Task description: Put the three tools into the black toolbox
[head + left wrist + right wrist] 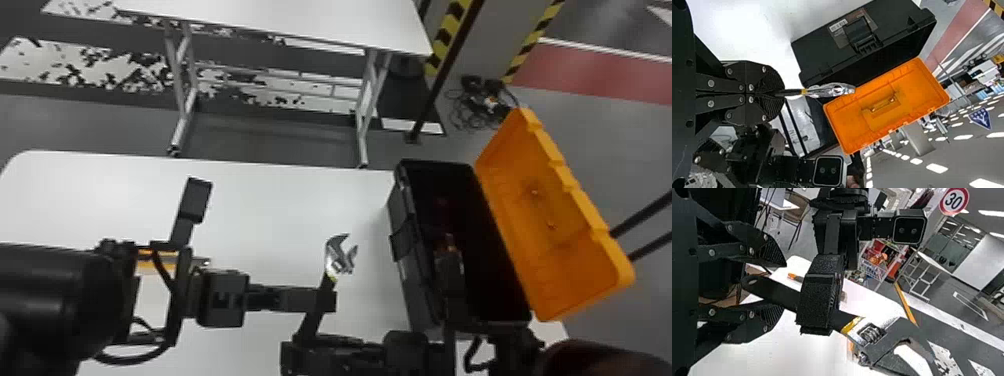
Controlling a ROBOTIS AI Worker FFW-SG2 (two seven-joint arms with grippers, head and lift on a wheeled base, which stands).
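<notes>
In the head view my left gripper (322, 300) is shut on the dark handle of an adjustable wrench (332, 260), left of the black toolbox (407, 280). The left wrist view has that gripper (778, 93) closed round the handle, the wrench's silver head (832, 90) sticking out. My right gripper (302, 345) is at the handle's rear end. In the right wrist view the right gripper (783, 286) stands open, the handle end (770, 291) between its spread fingers. An orange-and-metal tool (155, 264) lies under the left arm. Something reddish-orange (450, 243) shows inside the toolbox.
The orange lid (550, 215) is swung open to the toolbox's right. Both arms stand over the white table (260, 200), their grippers close together. A second white table (300, 20) is farther back, near a striped pillar.
</notes>
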